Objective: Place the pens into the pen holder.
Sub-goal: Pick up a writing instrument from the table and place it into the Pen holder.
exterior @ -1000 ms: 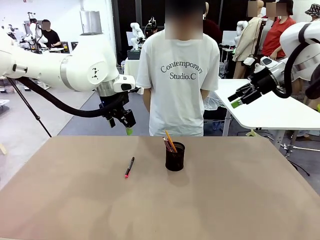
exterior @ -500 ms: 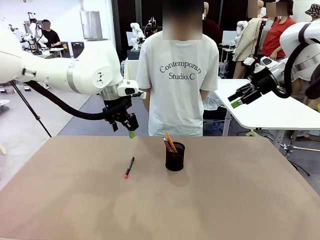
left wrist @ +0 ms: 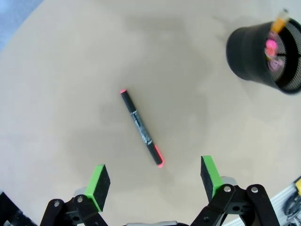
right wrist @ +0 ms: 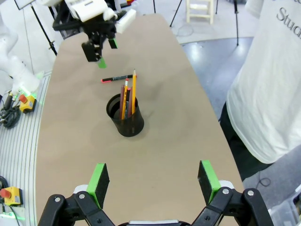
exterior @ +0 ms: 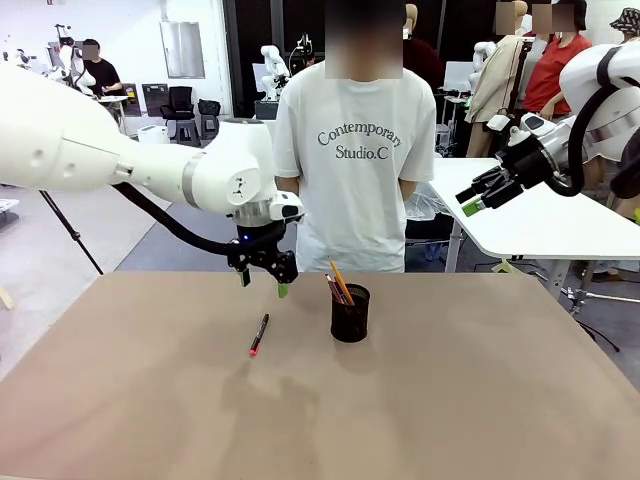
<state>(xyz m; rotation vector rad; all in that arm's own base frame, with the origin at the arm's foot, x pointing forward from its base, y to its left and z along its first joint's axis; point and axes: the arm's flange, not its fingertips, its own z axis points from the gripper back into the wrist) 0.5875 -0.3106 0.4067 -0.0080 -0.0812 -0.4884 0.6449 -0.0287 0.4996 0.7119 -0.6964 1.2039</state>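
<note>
A black pen with a red tip [exterior: 259,334] [left wrist: 141,128] [right wrist: 116,78] lies flat on the brown table, left of the pen holder. The pen holder [exterior: 350,312] [left wrist: 263,54] [right wrist: 125,115] is a small black mesh cup standing upright. A yellow-orange pencil [exterior: 340,281] [right wrist: 133,92] and a reddish-brown pen [right wrist: 122,100] stand in it. My left gripper [exterior: 262,283] [left wrist: 154,181] hangs open over the table, just above and beyond the lying pen. My right gripper [exterior: 468,201] [right wrist: 153,181] is open, held high at the right, off the table.
A person in a white T-shirt [exterior: 356,150] stands at the table's far edge, right behind the holder. A white table [exterior: 540,215] stands at the back right. Bare tabletop [exterior: 320,410] spreads in front of the pen and the holder.
My left arm has moved right and down toward the lying pen, its jaws still open. The right arm, the pen and the holder have not moved.
</note>
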